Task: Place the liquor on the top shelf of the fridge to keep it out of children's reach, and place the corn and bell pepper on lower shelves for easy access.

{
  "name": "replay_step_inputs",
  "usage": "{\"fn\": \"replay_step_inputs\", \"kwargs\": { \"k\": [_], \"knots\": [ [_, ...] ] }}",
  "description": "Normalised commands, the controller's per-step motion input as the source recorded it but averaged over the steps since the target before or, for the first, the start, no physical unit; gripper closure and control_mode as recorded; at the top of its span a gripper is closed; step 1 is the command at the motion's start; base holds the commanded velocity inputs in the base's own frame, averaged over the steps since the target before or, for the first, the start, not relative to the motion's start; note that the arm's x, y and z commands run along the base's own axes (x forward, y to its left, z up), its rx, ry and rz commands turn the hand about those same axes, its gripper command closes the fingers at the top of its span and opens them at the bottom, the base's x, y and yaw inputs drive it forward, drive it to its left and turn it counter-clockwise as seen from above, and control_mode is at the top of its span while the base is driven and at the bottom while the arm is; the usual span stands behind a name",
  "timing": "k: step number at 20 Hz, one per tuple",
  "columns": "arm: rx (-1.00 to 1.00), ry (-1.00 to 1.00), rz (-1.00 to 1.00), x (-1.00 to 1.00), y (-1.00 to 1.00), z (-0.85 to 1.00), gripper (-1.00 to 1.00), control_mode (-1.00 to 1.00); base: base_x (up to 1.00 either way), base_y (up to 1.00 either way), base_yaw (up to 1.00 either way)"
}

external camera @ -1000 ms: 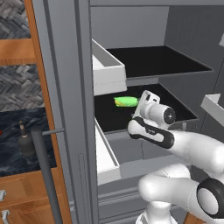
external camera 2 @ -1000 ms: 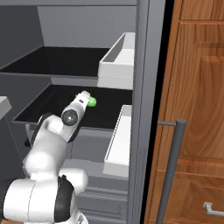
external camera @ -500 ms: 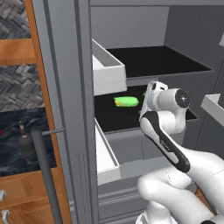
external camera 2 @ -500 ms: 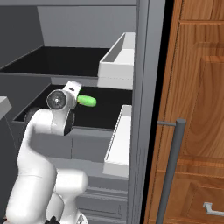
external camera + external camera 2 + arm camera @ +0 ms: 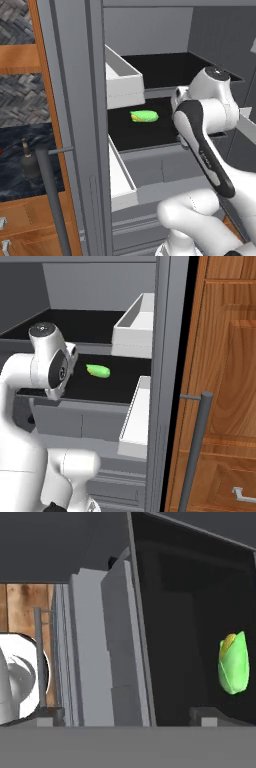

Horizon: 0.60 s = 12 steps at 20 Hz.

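Bright green ear of corn (image 5: 144, 116), pointed at one end with a yellowish patch at that same end, lies flat on a flat black lower shelf board with a grey front rim (image 5: 150, 149) inside the tall grey fridge (image 5: 75, 100). It sits alone near the middle of the board, touching nothing else. A second ago the white arm's hand was right over it; now the arm has swung back and up, out of the shelf opening, and the corn stays where it was. So the corn counts as placed on a lower shelf and let go.

The hand view, rolled sideways, shows the corn (image 5: 233, 663) well ahead on the black board, with two small grey finger tips of the gripper (image 5: 127, 717) far apart at the bottom edge and nothing between them. Jaws stand wide and empty.

White door bins (image 5: 136, 321) sit beside the shelves on the open door. Higher black board (image 5: 175, 67) above the corn looks bare as far as can be seen.

Dark, nearly black liquor bottle with slim neck (image 5: 28, 161) stands on the dark counter outside, left of the fridge, beside the dark-grey bar handle (image 5: 50, 200). Judgement: corn step done, liquor and bell pepper remain; liquor is probably next.
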Motion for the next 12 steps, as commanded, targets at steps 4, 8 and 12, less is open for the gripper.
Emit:
{"fn": "replay_step_inputs", "kwargs": {
  "k": [4, 8, 12],
  "knots": [
    [-0.08, 0.15, 0.05, -1.0, 0.0, 0.08, -1.0, -1.0, 0.0, 0.0, 0.0],
    [-0.04, 0.03, 0.0, -1.0, 0.0, 0.0, -1.0, -1.0, 0.0, 0.0, 0.0],
    [0.0, -0.04, 0.0, -0.89, -0.02, 0.0, -1.0, -1.0, 0.0, 0.0, 0.0]
  ]
}}
